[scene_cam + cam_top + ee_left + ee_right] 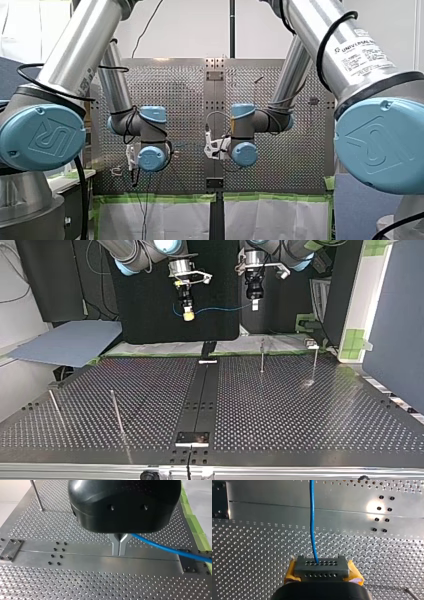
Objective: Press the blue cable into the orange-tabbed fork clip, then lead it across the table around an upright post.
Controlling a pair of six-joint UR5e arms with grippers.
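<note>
Four upright posts (262, 356) stand on perforated table (300, 410).

Bright, even light, with glare on the table (372, 506).

Shiny perforated metal table (75, 585), smooth blue cable (162, 547)

Front and top views opposed across the table (300, 405); wrist views close above.
</note>
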